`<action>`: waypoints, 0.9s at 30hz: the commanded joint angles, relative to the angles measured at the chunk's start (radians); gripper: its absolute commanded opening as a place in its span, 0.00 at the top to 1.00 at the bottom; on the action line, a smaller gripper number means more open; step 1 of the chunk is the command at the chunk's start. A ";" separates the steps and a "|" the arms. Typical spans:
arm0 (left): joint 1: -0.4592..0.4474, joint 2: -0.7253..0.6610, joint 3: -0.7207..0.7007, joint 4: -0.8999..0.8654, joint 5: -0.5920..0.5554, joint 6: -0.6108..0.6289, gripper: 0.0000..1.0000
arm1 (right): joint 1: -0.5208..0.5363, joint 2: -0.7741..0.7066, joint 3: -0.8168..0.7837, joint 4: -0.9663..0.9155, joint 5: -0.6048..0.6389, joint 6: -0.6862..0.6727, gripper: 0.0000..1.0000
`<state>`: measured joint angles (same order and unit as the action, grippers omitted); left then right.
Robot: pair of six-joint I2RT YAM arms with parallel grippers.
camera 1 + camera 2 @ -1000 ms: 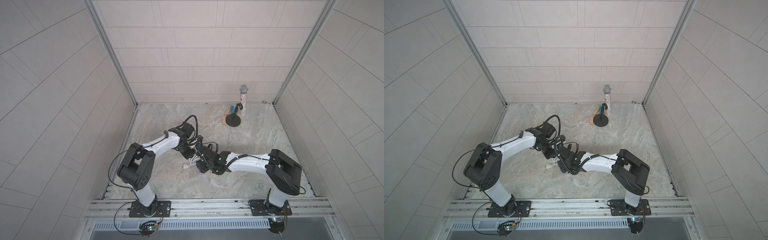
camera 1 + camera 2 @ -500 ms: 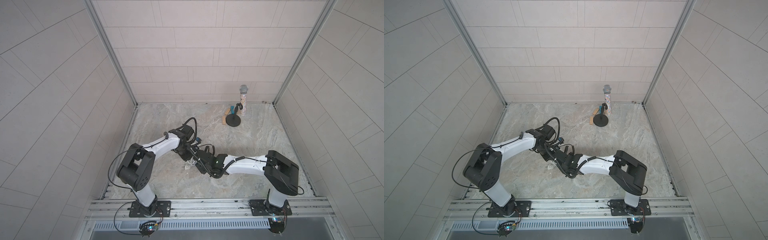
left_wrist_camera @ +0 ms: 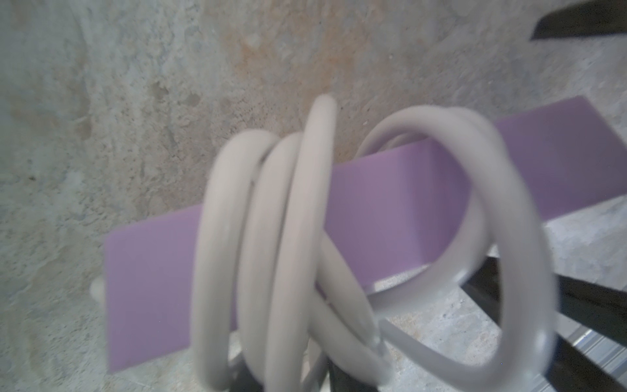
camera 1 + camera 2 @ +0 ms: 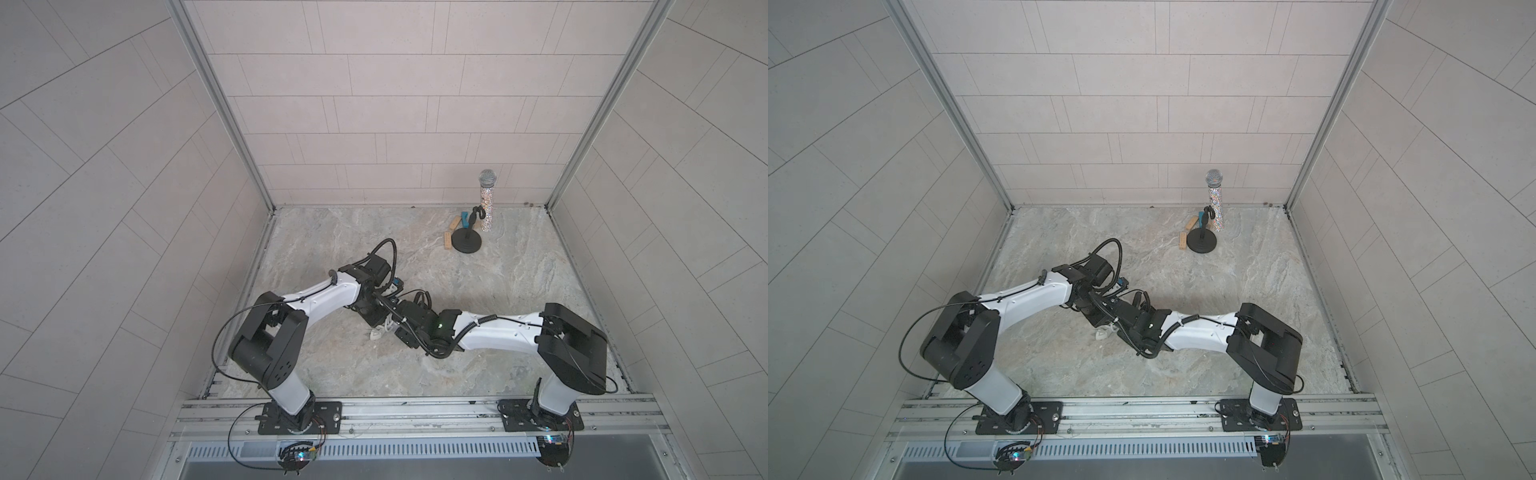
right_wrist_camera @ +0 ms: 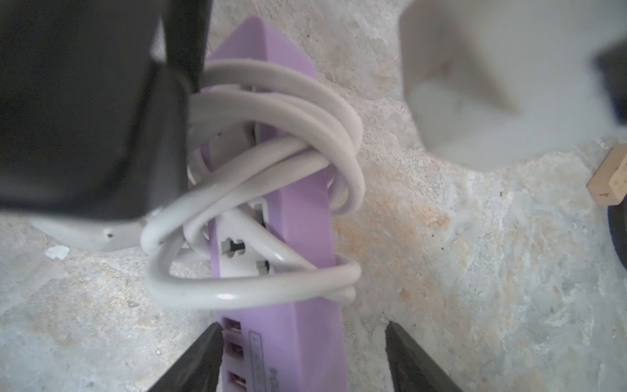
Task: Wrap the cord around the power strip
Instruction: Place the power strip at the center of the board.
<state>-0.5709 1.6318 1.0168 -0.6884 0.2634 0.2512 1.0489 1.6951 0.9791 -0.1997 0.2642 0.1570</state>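
The power strip, a small lavender-purple rectangular plastic bar with white socket faces, sits between the right gripper, whose two black fingers stand apart either side of the strip's port end without clamping it. The long white rubbery cord loops around the strip's middle in several loose, crossing coils. The black left gripper presses in against those coils from the side; whether its jaws are apart or together cannot be told. The strip's long axis runs straight away from the right fingers, port end nearest them, far end pointing toward the left arm, socket face turned partly sideways. It lies near the middle of the grey marbled tabletop, under the spot where both arms meet, mostly hidden in both top views. The risk: with nothing pinching the springy coils, they may slacken, slide off the port end, or snag on a departing finger and unwind.
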 commanded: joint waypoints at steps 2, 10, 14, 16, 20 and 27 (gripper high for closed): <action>-0.020 -0.043 -0.030 -0.006 -0.023 0.001 0.65 | -0.009 -0.049 -0.015 0.012 -0.037 -0.072 0.23; -0.020 -0.165 -0.060 -0.024 -0.073 -0.027 0.54 | -0.009 -0.115 -0.023 -0.026 -0.074 -0.103 0.21; -0.021 -0.215 -0.064 -0.026 -0.100 -0.039 0.52 | -0.012 -0.114 -0.033 -0.024 -0.094 -0.114 0.21; -0.020 -0.237 -0.059 -0.018 -0.112 -0.044 0.52 | -0.012 -0.102 -0.031 -0.024 -0.097 -0.116 0.21; -0.018 -0.287 -0.062 0.011 -0.180 -0.053 0.51 | -0.013 -0.103 -0.024 -0.022 -0.094 -0.122 0.21; 0.041 -0.413 -0.120 0.200 -0.396 -0.098 0.44 | -0.054 -0.263 -0.043 -0.029 -0.053 -0.135 0.20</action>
<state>-0.5663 1.2755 0.9291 -0.5991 -0.0158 0.1825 1.0237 1.5219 0.9398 -0.2192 0.1799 0.0380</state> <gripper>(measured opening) 0.549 0.792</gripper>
